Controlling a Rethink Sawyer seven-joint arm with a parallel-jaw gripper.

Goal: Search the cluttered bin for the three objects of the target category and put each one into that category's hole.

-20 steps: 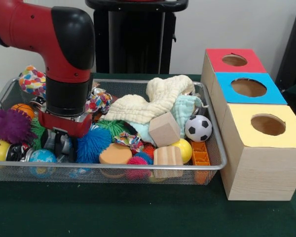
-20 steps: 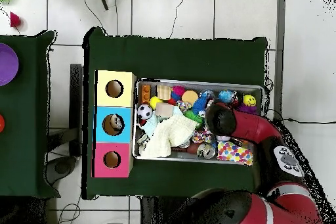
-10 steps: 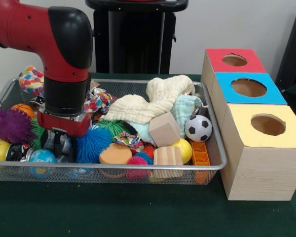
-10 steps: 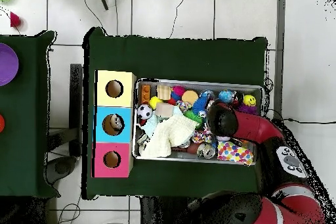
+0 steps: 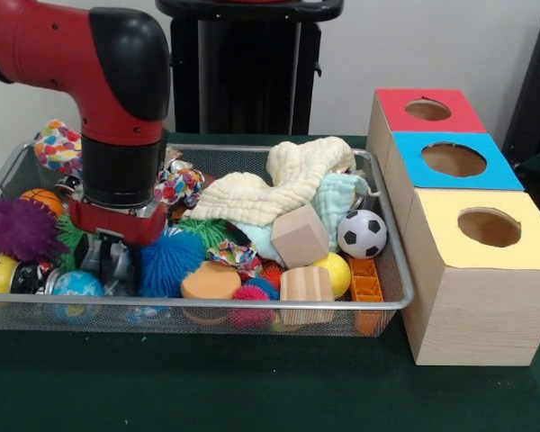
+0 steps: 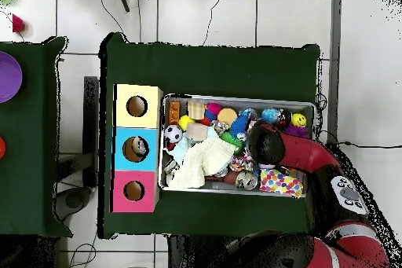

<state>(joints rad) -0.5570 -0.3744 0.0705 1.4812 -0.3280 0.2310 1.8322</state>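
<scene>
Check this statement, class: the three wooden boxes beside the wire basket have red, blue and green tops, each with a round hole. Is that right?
Not quite. The tops are red, blue and yellow, not green; the front view shows this plainly. Each does have a round hole, and the boxes do stand beside the wire basket.

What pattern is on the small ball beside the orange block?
Black and white soccer pattern on the small ball, clearest in the front view.

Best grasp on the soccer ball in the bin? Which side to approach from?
Probably straight down from above, closing across the widest part of the soccer ball. It's round, so no face matters, and its top is bare. The wooden cube sits on one side and the bin wall on the other, so set the fingers along the freer near-far line.
</scene>
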